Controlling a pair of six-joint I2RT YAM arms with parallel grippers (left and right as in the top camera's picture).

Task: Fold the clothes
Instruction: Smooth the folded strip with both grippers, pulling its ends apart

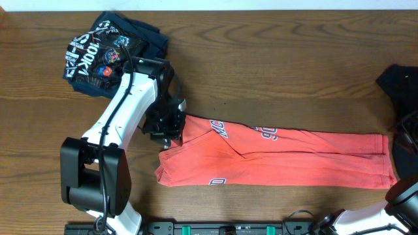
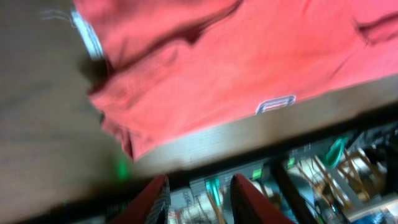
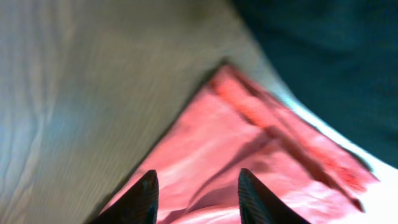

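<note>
The coral-red T-shirt (image 1: pixel 281 156) lies folded into a long strip across the wooden table, with lettering showing along its top fold. My left gripper (image 1: pixel 166 130) hangs over the strip's left end. In the left wrist view, this gripper (image 2: pixel 199 179) stands open with nothing between its red fingers, and the shirt (image 2: pixel 217 68) lies beyond them. At the strip's right end, my right gripper (image 3: pixel 198 174) is open just above the red cloth (image 3: pixel 249 149). In the overhead view, it (image 1: pixel 401 134) sits by the right edge. A navy printed shirt (image 1: pixel 108 55) lies at the back left.
A black garment (image 1: pixel 400 81) lies at the back right, and dark fabric (image 3: pixel 323 62) shows beyond the red corner in the right wrist view. The table's front edge (image 2: pixel 249 134) runs close below the shirt. The arms' base rail (image 1: pixel 215 228) is in front.
</note>
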